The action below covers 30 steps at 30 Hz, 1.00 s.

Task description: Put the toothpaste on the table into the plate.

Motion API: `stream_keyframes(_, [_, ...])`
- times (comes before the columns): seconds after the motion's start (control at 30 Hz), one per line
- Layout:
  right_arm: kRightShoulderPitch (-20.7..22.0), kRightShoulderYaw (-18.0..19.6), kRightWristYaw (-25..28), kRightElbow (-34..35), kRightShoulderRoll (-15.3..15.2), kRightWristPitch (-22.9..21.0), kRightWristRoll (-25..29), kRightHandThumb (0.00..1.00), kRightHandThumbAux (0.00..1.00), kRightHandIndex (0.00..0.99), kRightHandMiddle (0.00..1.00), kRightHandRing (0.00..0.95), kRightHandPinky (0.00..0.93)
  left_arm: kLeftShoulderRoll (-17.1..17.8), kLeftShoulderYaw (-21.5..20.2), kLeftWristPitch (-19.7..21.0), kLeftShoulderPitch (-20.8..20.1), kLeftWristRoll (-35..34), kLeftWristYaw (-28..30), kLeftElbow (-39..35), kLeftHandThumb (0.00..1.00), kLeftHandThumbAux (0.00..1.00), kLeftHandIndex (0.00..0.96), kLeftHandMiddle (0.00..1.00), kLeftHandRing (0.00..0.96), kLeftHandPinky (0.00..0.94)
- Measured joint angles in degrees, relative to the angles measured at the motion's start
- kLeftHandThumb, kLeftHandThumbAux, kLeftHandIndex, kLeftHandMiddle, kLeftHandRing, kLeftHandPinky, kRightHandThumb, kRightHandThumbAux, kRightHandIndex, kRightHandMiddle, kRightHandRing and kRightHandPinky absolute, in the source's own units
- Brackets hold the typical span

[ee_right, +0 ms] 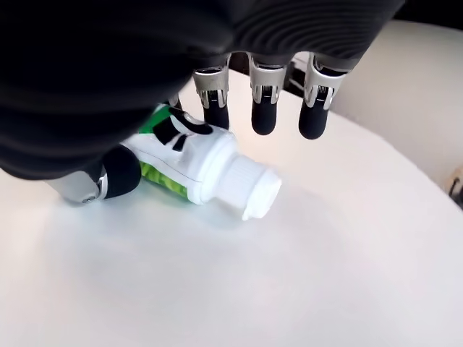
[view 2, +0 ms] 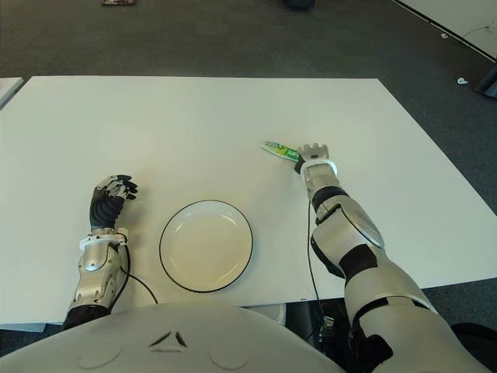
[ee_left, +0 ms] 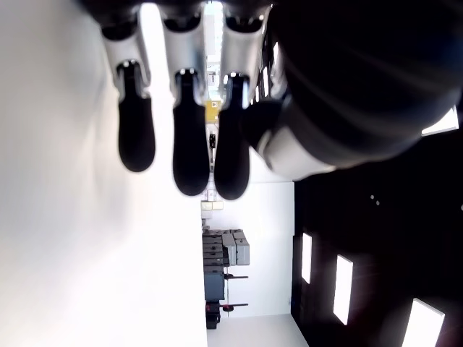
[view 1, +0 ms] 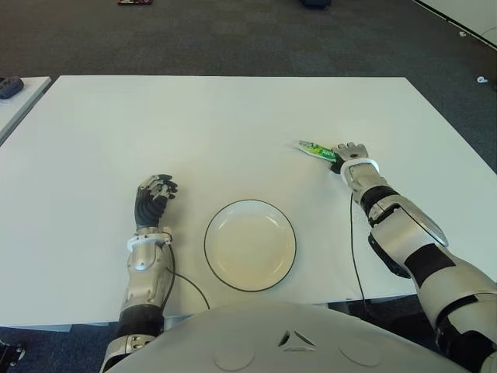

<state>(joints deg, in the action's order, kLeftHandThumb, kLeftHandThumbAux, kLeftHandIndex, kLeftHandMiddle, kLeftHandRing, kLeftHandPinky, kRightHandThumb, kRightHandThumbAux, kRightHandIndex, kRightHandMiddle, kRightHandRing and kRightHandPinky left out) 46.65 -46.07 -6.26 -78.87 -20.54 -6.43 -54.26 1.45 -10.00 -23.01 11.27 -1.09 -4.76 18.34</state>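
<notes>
A white table (view 1: 233, 116) fills most of the scene, with dark grey carpet (view 1: 233, 39) around its far and right edges. At the far left a second white surface (view 1: 19, 97) sits just beside the table, with a dark object on it.

Going left to right, the left hand (view 1: 154, 194) shows near the front edge, just left of the plate (view 1: 250, 245), fingers loosely curled and holding nothing. The plate is white with a dark rim and nothing in it, near the front edge, with bare tabletop all around it and wide open table behind.

Farther right and farther back, well apart from the plate, the toothpaste (ee_right: 195, 163) lies flat on the table, a white tube with green print and a white cap. The right hand (view 1: 349, 155) is over its cap end. Its thumb touches the tube's side, while the other fingers (ee_right: 264, 101) hang straight above without closing on it, so the hand is not gripping the tube.
</notes>
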Motion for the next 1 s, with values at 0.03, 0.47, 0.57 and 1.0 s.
stream_keyframes(0.03, [-0.07,-0.45,-0.65,-0.01,0.07,0.01,-0.37,0.638,0.393,0.000,0.000,0.000,0.000,0.00,0.00,0.00,0.01,-0.01,0.00,-0.01,0.705,0.717,0.428,0.527,0.539,0.528])
stream_keyframes(0.47, [-0.66,-2.63,-5.49,-0.05,0.67,0.02,-1.66,0.639,0.504,0.049,0.000,0.000,0.000,-0.05,-0.03,0.56,0.05,-0.02,-0.06,-0.43,0.704,0.717,0.428,0.518,0.525,0.524])
stream_keyframes(0.57, [-0.68,-2.70,-5.80,-0.05,0.71,0.03,-1.66,0.633,0.520,0.060,0.000,0.000,0.009,-0.07,-0.02,0.89,0.12,-0.01,-0.10,-0.71,0.704,0.717,0.428,0.513,0.521,0.525])
stream_keyframes(1.0, [-1.47,-1.37,-9.38,0.01,0.88,1.09,-0.63,0.706,0.697,0.410,0.477,0.485,0.509,-0.11,0.00,1.42,0.85,0.06,-0.45,-1.78,0.704,0.718,0.428,0.509,0.515,0.511])
